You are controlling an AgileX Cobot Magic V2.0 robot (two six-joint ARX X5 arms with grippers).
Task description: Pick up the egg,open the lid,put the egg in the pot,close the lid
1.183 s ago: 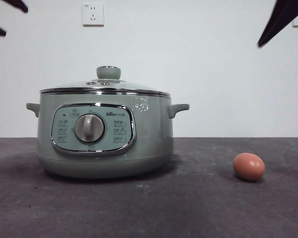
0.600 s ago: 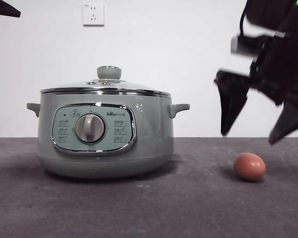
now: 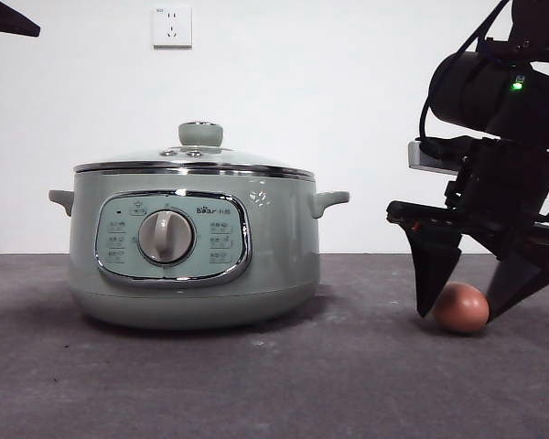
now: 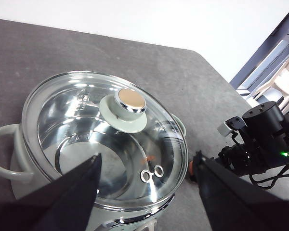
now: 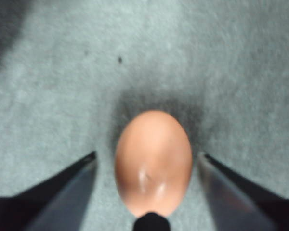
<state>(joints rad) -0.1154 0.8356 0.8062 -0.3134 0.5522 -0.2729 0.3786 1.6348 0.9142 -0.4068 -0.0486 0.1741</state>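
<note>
Brown egg between spread right gripper jaws, untouched.

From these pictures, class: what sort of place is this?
Probably a robot test bench, not a kitchen: a bare dark grey table, a plain white wall with a socket, and only a sage-green electric cooker and brown egg.

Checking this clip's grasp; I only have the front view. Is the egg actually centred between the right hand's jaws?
Observer: Yes. In the right wrist view the egg lies midway between the open jaws of the right hand, with a gap on each side.
Operator: And the left hand?
Observer: The left hand is open, above the lid.
Operator: Anything inside the pot?
Observer: Through the lid, the pot looks empty.
</note>
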